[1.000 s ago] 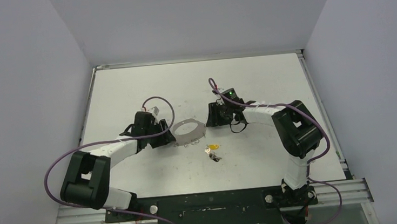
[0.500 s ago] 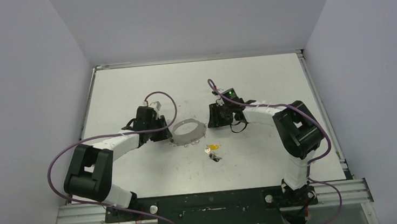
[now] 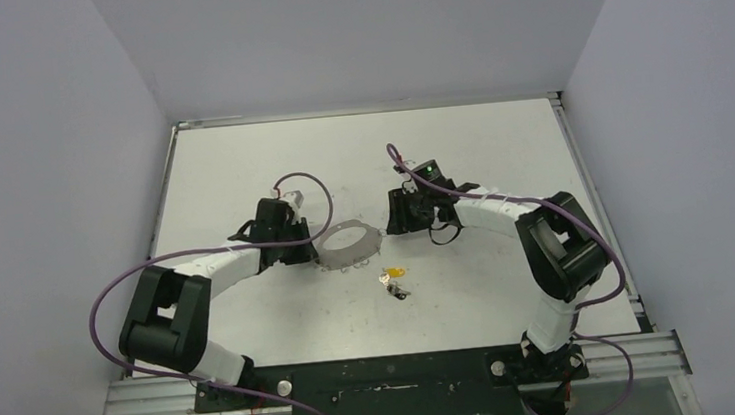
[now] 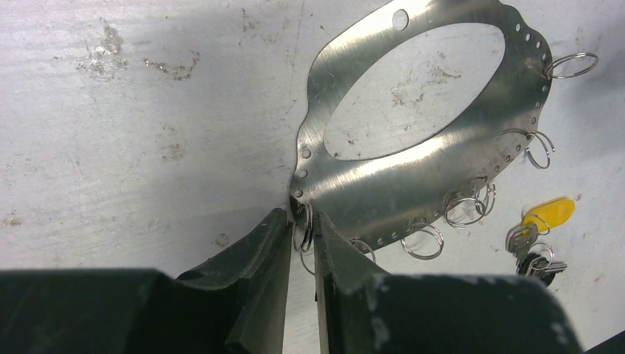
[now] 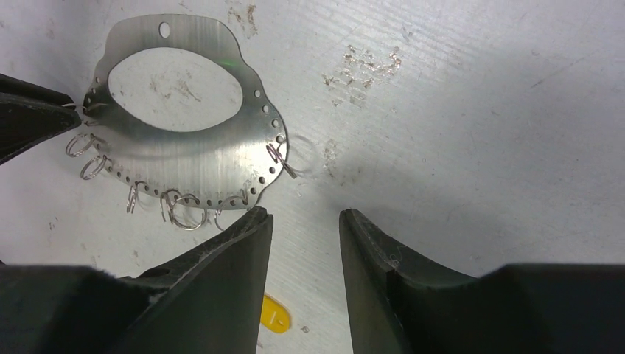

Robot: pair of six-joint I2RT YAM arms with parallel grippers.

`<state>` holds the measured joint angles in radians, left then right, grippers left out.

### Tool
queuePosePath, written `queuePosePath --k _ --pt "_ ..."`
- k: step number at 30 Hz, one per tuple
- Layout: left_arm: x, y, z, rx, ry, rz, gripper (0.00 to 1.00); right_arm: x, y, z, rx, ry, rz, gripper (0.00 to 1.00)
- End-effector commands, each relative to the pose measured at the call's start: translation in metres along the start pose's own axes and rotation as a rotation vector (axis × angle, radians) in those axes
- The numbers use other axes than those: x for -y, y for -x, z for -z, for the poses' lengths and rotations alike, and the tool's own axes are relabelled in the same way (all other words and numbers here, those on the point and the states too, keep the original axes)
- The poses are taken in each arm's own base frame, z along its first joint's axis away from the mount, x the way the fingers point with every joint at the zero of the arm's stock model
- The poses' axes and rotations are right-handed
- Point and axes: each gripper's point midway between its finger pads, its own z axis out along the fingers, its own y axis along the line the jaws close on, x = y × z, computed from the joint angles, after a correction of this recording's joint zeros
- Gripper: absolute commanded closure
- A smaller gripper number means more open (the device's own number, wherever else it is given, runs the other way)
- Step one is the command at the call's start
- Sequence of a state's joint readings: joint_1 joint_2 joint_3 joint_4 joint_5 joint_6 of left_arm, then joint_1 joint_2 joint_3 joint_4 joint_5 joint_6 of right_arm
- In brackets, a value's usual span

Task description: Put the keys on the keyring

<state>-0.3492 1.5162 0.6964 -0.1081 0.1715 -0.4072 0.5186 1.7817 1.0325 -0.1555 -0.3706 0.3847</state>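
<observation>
Keyring (image 4: 413,184): flat plate of brushed silvery metal, not wire. It has an oval cut-out in the middle, a wavy outline and tiny holes punched along the rim. It lies flat on the table (image 4: 110,147), mid-way between our two arms.
Split rings (image 4: 424,242): small thin wire loops hung through the rim holes on the near side, splayed out on the table.
Keys (image 4: 525,237): tiny and bunched together, loose on the table just on the near side of the keyring and not touching it. One has a yellow plastic head (image 4: 549,214), one a black head (image 4: 544,264); the blades are silvery.
Handling, keyring: we judge it light, stiff, thin and slick. It sits flush on the table, so it is hard to get under and likely to slide if pushed. Best hold is edge-on at the rim or by a split ring.
Handling, keys: light, and they skid easily. We would pinch one by its plastic head and leave the hole free.
Handling, split rings: springy and fiddly; we think a coil must be pried apart to thread a key.
Left gripper (image 4: 302,228): low at the plate's left corner, jaws drawn almost together. One split ring and the plate corner sit in the narrow slit. We cannot tell if it is pinching them.
Right gripper (image 5: 304,215): jaws apart with nothing between them, over bare table just beside the plate's right near rim.
Fingers (image 5: 221,280): black, matte, wedge-shaped.
Table surface: white, matte, scuffed and stained.
</observation>
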Motion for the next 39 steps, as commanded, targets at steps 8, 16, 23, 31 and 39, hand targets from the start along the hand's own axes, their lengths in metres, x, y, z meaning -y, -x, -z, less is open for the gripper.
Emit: queuePosePath --k 8,16,23,31,39 --pt "0.009 0.013 0.008 0.051 0.049 -0.084 0.83 -0.027 0.045 0.031 0.139 0.045 0.098 0.45" --pt "0.012 0.015 0.011 0.066 0.054 -0.095 1.0 -0.035 0.029 0.026 0.085 -0.018 0.182 0.44" --pt "0.017 0.021 0.019 0.101 0.029 -0.126 1.0 -0.046 0.032 0.026 0.11 0.024 0.239 0.42" --pt "0.028 0.027 0.015 0.111 -0.028 -0.147 1.0 -0.042 0.028 0.022 0.096 0.012 0.229 0.42" --pt "0.023 0.039 0.008 0.118 0.026 -0.142 0.87 -0.034 0.018 0.015 0.063 -0.038 0.221 0.44"
